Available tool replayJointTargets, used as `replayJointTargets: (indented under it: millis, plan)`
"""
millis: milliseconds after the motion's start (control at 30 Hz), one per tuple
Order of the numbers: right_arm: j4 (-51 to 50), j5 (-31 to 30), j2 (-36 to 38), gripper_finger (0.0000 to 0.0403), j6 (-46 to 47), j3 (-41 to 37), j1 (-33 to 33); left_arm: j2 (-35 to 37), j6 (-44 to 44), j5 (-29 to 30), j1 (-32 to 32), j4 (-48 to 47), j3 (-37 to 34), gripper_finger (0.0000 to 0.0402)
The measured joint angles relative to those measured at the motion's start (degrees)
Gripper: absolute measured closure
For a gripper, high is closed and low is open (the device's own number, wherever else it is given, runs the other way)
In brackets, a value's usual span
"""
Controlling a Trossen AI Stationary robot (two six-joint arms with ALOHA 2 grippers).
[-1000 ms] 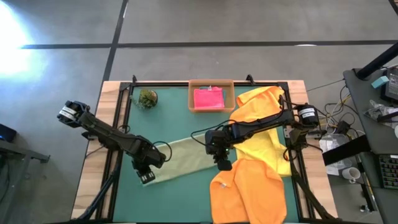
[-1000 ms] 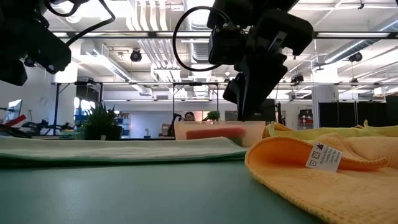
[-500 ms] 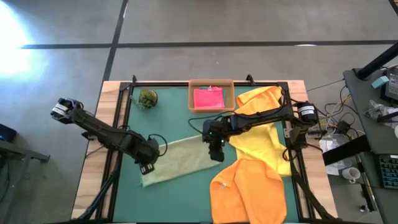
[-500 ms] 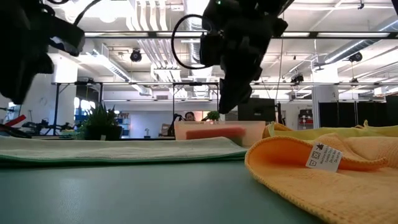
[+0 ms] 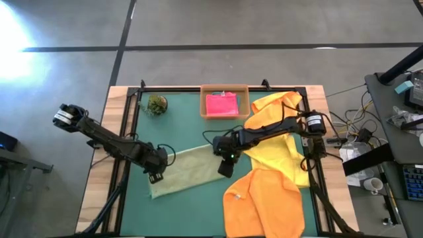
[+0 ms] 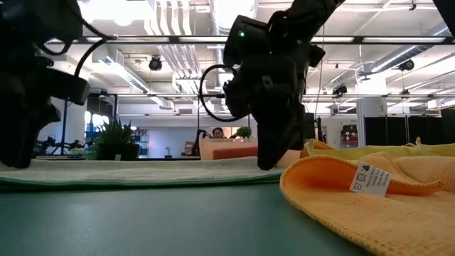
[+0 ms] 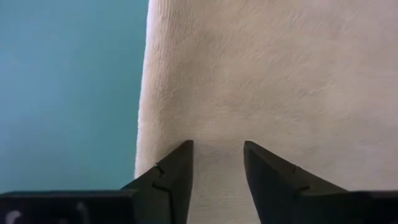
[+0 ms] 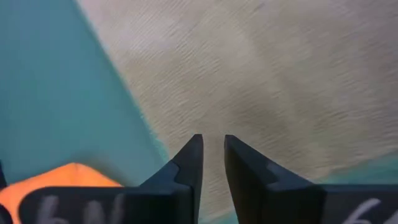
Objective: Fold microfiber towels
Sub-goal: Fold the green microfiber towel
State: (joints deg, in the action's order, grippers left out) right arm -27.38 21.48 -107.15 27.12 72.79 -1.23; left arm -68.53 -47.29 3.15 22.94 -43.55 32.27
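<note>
A pale sage green towel (image 5: 192, 170) lies folded into a long strip on the green mat (image 5: 185, 132), slanting from near left to far right. My left gripper (image 5: 156, 175) stands open on the strip's left end, pointing down. My right gripper (image 5: 225, 168) is down on the strip's right end, its fingers a narrow gap apart. A yellow towel (image 5: 281, 149) and an orange towel (image 5: 264, 201) lie crumpled at the right. A hot pink towel (image 5: 222, 104) lies folded in the translucent plastic tray (image 5: 225, 88). My left gripper comes from above, pointing down, with both fingertips (image 7: 171, 180) set on the towel's left end (image 7: 217, 124), close to its edge. Flat cloth shows in the gap between them, and the towel lies on the mat. My right gripper slants down from the right, its fingertips (image 8: 186, 168) on the towel's right end (image 8: 214, 118), near a corner. A thin strip of flat cloth shows between them, and the towel lies on the mat.
A small green plant (image 5: 156, 104) stands at the far left of the mat. The orange towel's tagged corner (image 6: 370, 178) lies close to the right gripper. Bare mat lies between the sage towel and the tray, and along the near left.
Both grippers have come down onto the sage towel. The left one sank and tipped steeper over the strip's left end. The right one went toward the table's left edge, sank to the strip's right end and rolled. The towel has stayed flat.
</note>
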Motion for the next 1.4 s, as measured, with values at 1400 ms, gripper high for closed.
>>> replayJointTargets:
  millis: [1400]
  plan:
    - [-5.19,-18.13,0.52,0.0394,6.27,9.10,3.64,1.71,13.74,0.16,-0.44,18.70,-7.41,0.0401]
